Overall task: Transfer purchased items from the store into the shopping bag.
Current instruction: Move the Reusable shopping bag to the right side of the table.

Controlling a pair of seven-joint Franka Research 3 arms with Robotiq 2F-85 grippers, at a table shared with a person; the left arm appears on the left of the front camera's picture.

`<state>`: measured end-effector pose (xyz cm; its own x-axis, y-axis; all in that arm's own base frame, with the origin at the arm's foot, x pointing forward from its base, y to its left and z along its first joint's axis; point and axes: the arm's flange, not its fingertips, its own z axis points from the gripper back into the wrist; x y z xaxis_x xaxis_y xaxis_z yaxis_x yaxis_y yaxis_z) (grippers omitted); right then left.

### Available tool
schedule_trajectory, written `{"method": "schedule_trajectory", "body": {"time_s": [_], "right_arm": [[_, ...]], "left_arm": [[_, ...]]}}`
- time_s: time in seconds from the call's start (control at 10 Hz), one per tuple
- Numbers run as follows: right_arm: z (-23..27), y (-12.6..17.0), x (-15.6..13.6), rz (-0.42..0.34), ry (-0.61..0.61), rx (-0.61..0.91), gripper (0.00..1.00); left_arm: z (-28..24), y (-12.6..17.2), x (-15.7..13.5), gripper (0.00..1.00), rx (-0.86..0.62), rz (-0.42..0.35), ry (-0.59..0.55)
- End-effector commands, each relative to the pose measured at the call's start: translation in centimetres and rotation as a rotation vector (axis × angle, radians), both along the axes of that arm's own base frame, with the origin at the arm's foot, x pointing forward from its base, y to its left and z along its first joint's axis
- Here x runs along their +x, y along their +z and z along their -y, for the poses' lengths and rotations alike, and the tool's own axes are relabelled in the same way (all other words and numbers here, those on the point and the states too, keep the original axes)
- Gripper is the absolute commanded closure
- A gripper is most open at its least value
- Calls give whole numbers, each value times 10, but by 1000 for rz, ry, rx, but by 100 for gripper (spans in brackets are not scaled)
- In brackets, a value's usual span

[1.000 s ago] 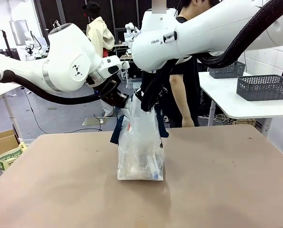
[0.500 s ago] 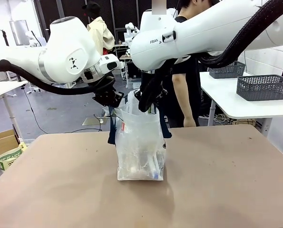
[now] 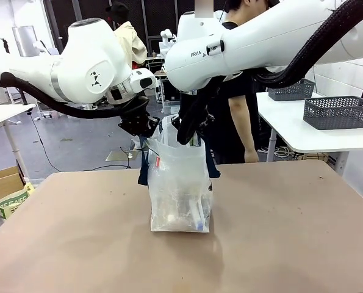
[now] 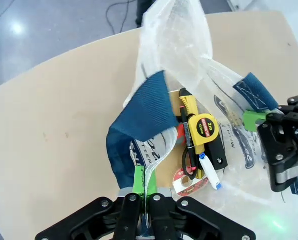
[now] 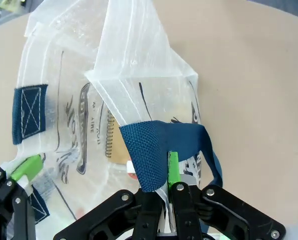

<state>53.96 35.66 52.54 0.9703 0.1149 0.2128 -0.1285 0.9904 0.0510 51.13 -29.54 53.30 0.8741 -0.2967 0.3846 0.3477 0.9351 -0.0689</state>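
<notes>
The shopping bag (image 3: 180,189) stands upright at the middle of the table, translucent with navy straps. My left gripper (image 3: 146,129) is shut on its left rim beside a strap (image 4: 146,107), and my right gripper (image 3: 184,134) is shut on the right rim at the other strap (image 5: 159,142). They hold the mouth open between them. In the left wrist view, a yellow tape measure (image 4: 204,129), a black tool and a red-labelled tape roll (image 4: 189,181) lie at the bag's bottom. The store is out of view.
A person in a black shirt (image 3: 236,116) stands just behind the bag at the far side. Two grey mesh baskets (image 3: 340,112) sit on a white side table (image 3: 291,137) at the right. Bare brown tabletop (image 3: 291,232) surrounds the bag.
My left gripper has drawn the left rim outward, so the bag's mouth stands wider and the bag straighter. The right gripper has barely moved.
</notes>
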Motion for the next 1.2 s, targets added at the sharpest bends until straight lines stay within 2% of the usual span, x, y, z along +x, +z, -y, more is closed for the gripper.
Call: {"method": "schedule_trajectory", "body": {"time_s": [0.0, 0.2, 0.4, 0.5, 0.6, 0.8, 0.9, 1.1], "right_arm": [[-5, -3, 1, -9, -60, 11, 100], [-5, -3, 3, -13, -156, 30, 100], [-9, -3, 3, -27, -243, 30, 100], [-11, -3, 5, -20, -283, 41, 100], [-9, -2, 5, -5, -241, 32, 100], [-2, -2, 1, -20, -222, 45, 100], [-4, -2, 2, -18, -234, 50, 100], [-15, -6, 11, -65, -317, 90, 100]], "left_arm": [[14, 6, 8, 100, 23, -29, 161], [14, 11, 11, 100, 31, -56, 252], [13, 10, 15, 100, 1, -81, 291], [14, 9, 18, 100, -29, -96, 272], [4, 9, 7, 100, 5, -75, 264], [8, 7, 11, 100, -5, -85, 267], [14, 4, 14, 100, -30, -71, 275], [27, 7, 16, 100, -113, -34, 237]]}}
